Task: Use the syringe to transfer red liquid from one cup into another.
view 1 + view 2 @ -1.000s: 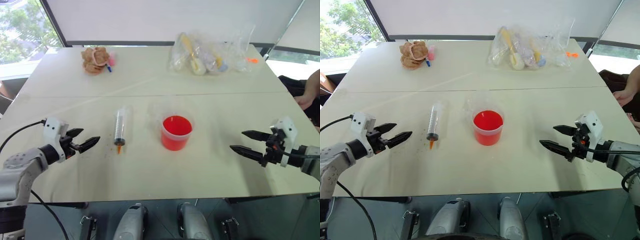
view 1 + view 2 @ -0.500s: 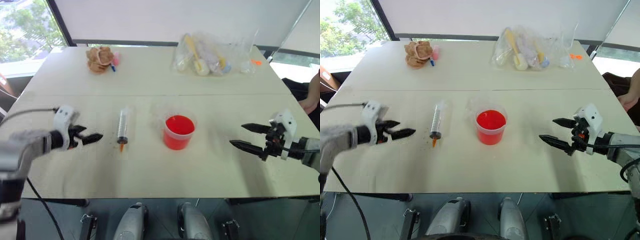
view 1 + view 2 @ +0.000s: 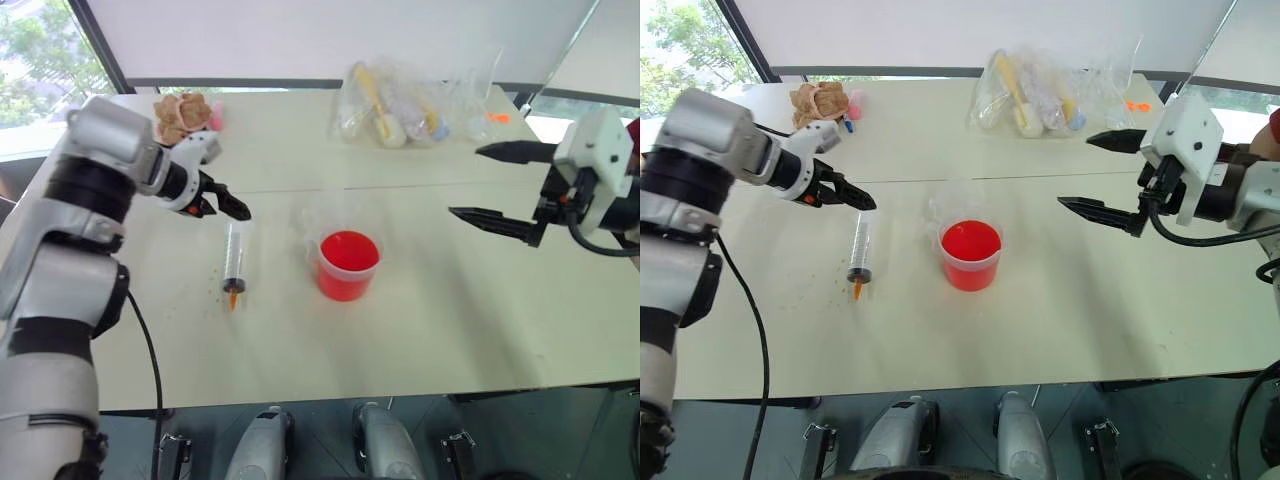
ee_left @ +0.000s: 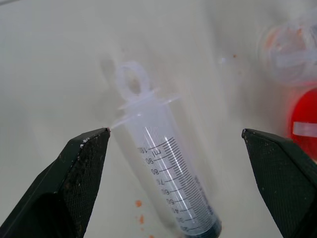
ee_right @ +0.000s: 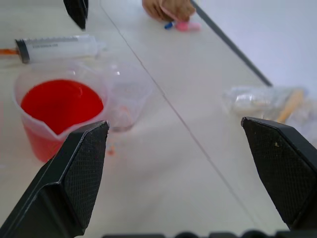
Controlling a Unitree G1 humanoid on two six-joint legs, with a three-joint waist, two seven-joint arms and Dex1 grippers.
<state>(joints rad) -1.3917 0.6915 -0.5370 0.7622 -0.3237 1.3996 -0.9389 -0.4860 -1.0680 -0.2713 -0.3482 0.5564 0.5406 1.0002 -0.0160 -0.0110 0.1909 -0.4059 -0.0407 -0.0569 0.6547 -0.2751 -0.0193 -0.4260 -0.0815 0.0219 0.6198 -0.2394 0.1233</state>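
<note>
Left eye view, item list. Table [image 3: 420,330]: pale, carrying all items. Syringe [image 3: 236,256]: lying flat on the table to the left of the red cup, orange tip pointing toward the robot, plunger ring toward the far side; nothing is gripping it. Cup of red liquid [image 3: 347,264]: standing upright near the table's middle, red liquid [image 3: 349,250] filling most of it. Clear empty cup [image 5: 128,96]: standing just behind the red cup, touching or nearly so. Left gripper [image 3: 229,206]: hovering just above the plunger end of the syringe, pointing steeply down, fingers spread wide and holding nothing; in the left wrist view the barrel is lying between its two fingers. Right gripper [image 3: 495,183]: raised above the table's right side, well apart from the cups, fingers gaping wide, empty. Plastic bags [image 3: 415,105]: sitting at the far edge. Brown toy [image 3: 180,116]: resting at the far left.
</note>
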